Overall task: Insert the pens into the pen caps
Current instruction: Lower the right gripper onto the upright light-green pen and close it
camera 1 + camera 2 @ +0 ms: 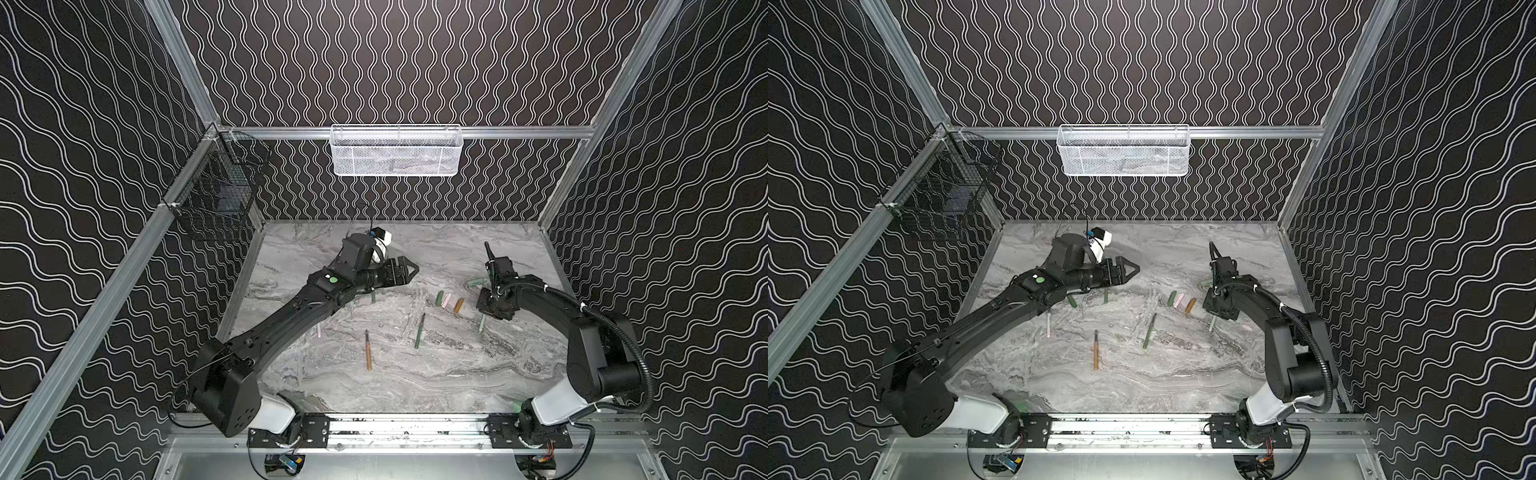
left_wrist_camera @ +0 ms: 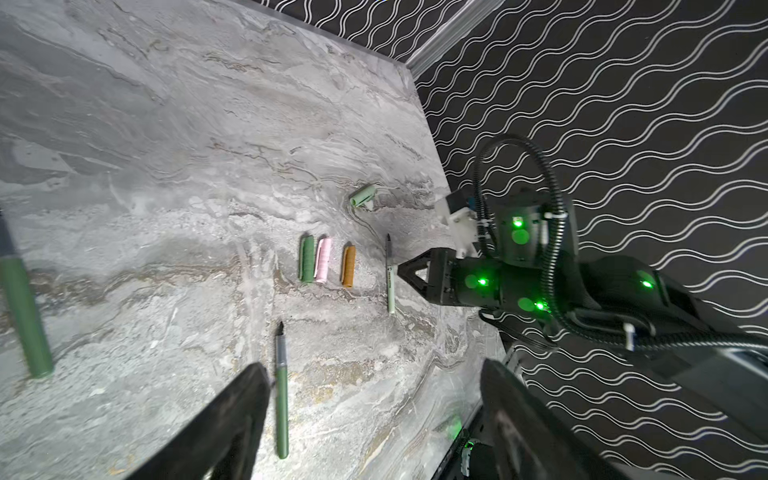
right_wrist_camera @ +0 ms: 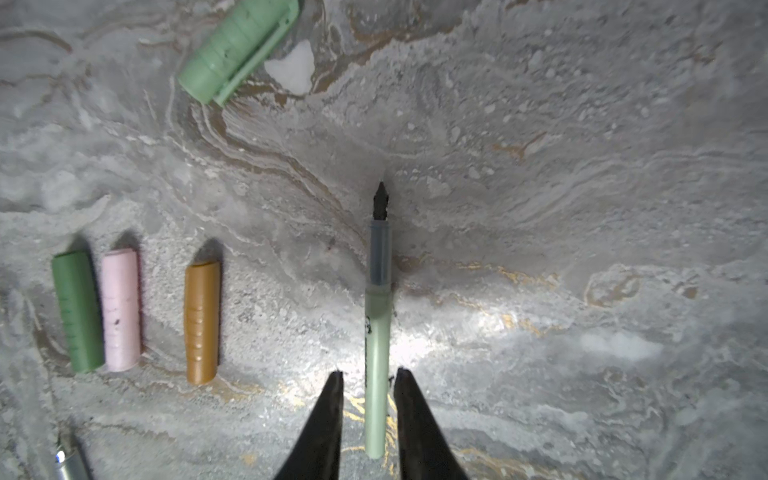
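Nearest the lens in the right wrist view, the right gripper [image 3: 368, 374] has its two black fingers set either side of the thin pale green plastic pen [image 3: 377, 332], toward the blunt rear of the barrel. Slivers of surface show between fingers and barrel, so we read the jaws as narrowly parted, not yet clamped. The pen lies flat on the grey marbled table [image 3: 582, 208], its dark tapered tip pointing away from the fingers.

Its stubby pale green cap [image 3: 237, 50] lies tilted beyond the tip, off to one side. A dark green cap [image 3: 77, 311], a pink cap [image 3: 120, 309] just beside it, and an orange-brown cap [image 3: 201, 322] form a row alongside the barrel.

We judge the pen light, stiff and slick, a round barrel apt to roll or twist under an off-centre pinch. A square hold on the rear half leaves the tip end free for the cap.

The left gripper [image 2: 376, 368] hangs wide open and empty, with a dark green pen [image 2: 281, 399] on the table beneath. In a top view the orange-brown pen [image 1: 368, 350] and the pinkish white pen [image 1: 318, 330] lie apart, nearer the bases.
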Motion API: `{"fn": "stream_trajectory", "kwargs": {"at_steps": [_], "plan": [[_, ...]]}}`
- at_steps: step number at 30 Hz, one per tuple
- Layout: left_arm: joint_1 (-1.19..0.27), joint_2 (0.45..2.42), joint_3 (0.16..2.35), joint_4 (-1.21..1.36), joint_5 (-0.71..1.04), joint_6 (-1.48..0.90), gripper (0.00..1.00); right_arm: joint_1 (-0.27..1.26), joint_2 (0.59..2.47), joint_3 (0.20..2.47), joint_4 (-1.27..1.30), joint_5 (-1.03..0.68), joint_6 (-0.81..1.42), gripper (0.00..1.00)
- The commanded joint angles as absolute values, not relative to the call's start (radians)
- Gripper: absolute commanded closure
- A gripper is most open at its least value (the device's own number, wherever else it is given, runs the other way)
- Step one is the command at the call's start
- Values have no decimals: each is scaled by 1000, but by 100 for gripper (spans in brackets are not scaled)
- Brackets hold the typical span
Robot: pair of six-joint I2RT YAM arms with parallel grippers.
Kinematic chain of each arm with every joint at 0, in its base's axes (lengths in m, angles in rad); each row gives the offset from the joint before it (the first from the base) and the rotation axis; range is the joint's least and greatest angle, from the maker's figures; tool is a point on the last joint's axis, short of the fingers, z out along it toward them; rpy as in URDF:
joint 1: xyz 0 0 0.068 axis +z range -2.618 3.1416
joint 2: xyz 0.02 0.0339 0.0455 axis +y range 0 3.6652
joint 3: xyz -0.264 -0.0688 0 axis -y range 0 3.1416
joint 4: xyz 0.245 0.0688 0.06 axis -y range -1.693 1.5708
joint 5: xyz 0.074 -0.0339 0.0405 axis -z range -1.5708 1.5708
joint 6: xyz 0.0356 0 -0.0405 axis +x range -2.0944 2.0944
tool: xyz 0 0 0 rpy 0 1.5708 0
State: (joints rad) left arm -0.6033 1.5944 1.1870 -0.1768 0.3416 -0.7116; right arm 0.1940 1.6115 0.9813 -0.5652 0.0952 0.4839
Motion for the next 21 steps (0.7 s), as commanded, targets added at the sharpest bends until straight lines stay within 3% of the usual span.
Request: {"fn": "stream_trajectory", "kwargs": {"at_steps": [1, 21], "plan": [[-603, 1604, 1197, -133, 369, -720, 17, 194, 1633, 990, -588, 97, 481, 74], [-616, 1627, 1198, -120, 404, -726, 17, 176, 1715, 1003, -550, 119, 453, 78]]}}
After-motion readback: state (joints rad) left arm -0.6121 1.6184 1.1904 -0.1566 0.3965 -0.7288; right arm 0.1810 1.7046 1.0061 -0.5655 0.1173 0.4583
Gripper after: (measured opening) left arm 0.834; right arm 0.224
